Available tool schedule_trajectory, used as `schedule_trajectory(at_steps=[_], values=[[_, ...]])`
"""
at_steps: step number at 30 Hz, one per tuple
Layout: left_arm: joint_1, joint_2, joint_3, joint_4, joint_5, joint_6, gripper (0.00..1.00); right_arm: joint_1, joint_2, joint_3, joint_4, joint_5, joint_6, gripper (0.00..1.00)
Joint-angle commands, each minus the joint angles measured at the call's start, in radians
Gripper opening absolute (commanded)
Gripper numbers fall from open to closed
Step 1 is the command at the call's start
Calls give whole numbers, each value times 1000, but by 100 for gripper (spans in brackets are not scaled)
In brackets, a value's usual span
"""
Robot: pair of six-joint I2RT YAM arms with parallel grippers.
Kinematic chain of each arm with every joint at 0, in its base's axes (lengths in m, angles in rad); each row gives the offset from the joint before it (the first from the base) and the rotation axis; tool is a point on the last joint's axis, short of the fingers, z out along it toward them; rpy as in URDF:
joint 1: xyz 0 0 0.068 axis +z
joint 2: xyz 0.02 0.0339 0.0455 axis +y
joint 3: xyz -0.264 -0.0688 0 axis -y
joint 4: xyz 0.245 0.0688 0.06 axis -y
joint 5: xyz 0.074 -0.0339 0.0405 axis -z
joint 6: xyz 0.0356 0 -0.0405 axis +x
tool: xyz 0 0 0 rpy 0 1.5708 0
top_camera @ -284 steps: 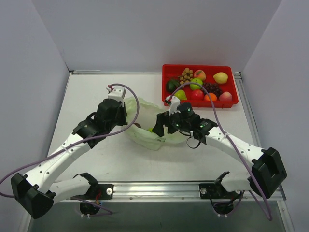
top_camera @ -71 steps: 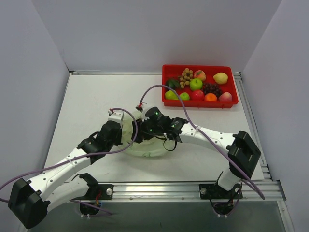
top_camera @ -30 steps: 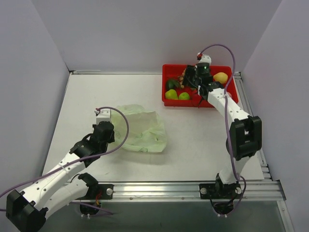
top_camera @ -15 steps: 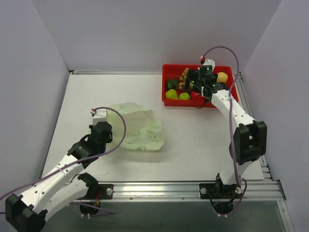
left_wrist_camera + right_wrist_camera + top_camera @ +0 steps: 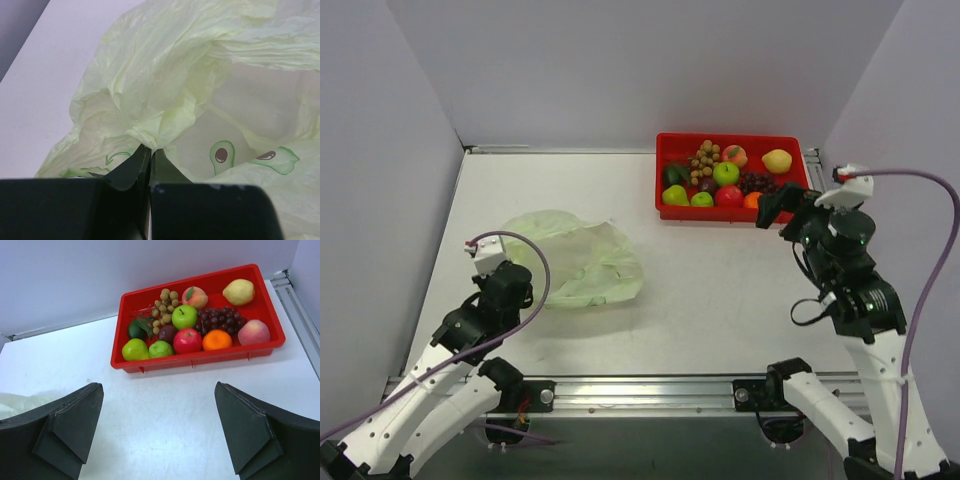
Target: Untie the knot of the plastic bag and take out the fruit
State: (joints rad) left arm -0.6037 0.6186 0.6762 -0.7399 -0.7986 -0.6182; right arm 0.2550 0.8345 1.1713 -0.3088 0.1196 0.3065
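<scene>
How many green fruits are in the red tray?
4. A green apple in the red tray's middle; a yellow-green fruit and a lime-green fruit side by side at its near left; a dark green fruit behind them. More could hide underneath.

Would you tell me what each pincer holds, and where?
The left pincer pinches a crumpled fold of the plastic bag; the right pincer holds nothing.

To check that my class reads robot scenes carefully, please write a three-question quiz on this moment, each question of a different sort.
1. True or false: the right gripper is open and empty.
2. The left gripper pinches: A a grape bunch, B the plastic bag, C a cable.
3. Fill in: the fruit lies in the red ____.
Key: 1 true; 2 B; 3 tray.
</scene>
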Motion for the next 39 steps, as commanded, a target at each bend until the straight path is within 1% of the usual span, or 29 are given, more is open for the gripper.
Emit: schedule_trajectory(at_steps=[1,2,3,4,7,9,11,12,15,16,18,19,20,21,25,27,28,31,36,39], values=[[9,-16,51,-87,-30,-80,0,0,-122,-100,-88,41,45,100],[9,-16,60,-95,-16,-81,5,0,-158,-125,-104,51,49,100],[10,-14,65,-104,-8,-84,8,0,-228,-157,-111,57,52,100],[10,-16,69,-121,-1,-87,11,0,-262,-174,-119,67,54,100],[12,-28,101,-157,30,-89,21,0,-371,-199,-157,87,39,100],[12,-45,124,-179,47,-86,39,0,-429,-200,-184,107,13,100],[12,-59,166,-216,64,-81,46,0,-462,-193,-206,135,-16,100],[12,-72,184,-228,67,-80,53,0,-480,-188,-211,143,-24,100],[12,-105,244,-271,85,-77,65,0,-514,-180,-222,176,-52,100],[12,-112,258,-283,102,-71,74,1,-520,-183,-223,189,-55,100],[12,-138,296,-292,113,-61,82,1,-540,-185,-223,207,-63,100],[12,-148,310,-297,125,-40,91,0,-548,-185,-223,210,-67,100],[12,-155,336,-297,130,-23,95,0,-552,-185,-223,213,-69,100],[12,-172,350,-296,137,-5,97,0,-566,-185,-222,225,-70,100],[12,-227,394,-270,165,159,97,0,-624,-206,-222,271,-63,100],[12,-276,414,-260,161,195,97,0,-656,-219,-223,272,-73,100],[12,-295,422,-248,160,222,97,0,-666,-222,-222,241,-81,100],[10,-371,433,-222,121,256,97,0,-701,-232,-223,195,-113,100],[10,-486,418,-184,43,311,97,0,-745,-245,-227,186,-110,100],[10,-542,395,-168,6,308,97,0,-755,-246,-225,199,-109,100]])
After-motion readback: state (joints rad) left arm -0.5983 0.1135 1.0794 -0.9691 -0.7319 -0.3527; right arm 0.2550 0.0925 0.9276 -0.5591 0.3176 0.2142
